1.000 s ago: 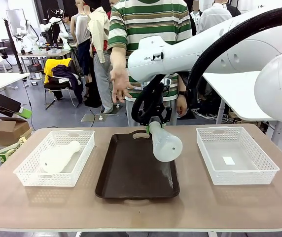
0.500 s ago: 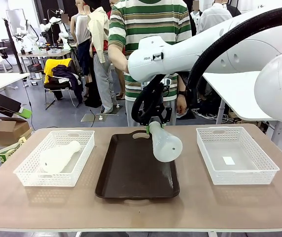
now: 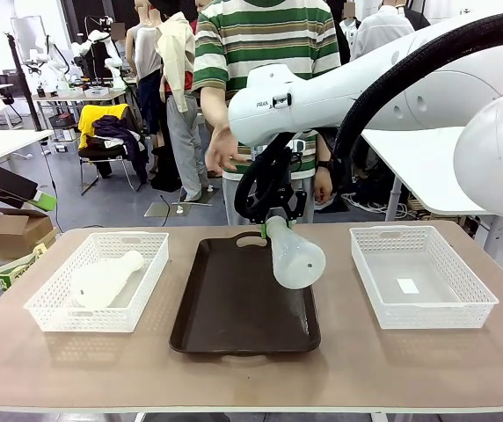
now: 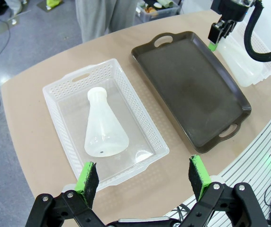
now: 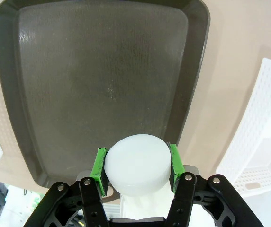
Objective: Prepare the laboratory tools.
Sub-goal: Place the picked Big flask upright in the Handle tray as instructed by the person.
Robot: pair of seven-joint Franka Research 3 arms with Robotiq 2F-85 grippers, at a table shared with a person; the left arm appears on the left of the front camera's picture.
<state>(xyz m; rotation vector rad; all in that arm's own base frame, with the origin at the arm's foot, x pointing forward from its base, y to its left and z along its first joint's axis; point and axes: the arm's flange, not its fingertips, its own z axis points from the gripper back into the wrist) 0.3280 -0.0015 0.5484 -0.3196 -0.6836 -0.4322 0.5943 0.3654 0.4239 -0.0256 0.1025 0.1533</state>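
Observation:
My right gripper (image 3: pixel 272 220) is shut on the neck of a frosted white flask (image 3: pixel 297 259). It holds the flask tilted above the right side of the dark brown tray (image 3: pixel 234 308). In the right wrist view the green pads (image 5: pixel 99 164) clamp the flask's round neck (image 5: pixel 136 161) over the tray (image 5: pixel 102 71). A second flask (image 4: pixel 104 127) lies on its side in the left white basket (image 4: pixel 147 130), also visible as flask (image 3: pixel 102 280). My left gripper (image 4: pixel 143 175) hangs open high above that basket's near edge, holding nothing.
A second white basket (image 3: pixel 420 280) stands right of the tray with a small white slip on its floor. A person in a striped shirt stands behind the table's far edge, one hand (image 3: pixel 222 149) raised near my right arm.
The person's hand behind the tray went up out of sight behind my right arm and has come back down. Both arms and both flasks have stayed where they were.

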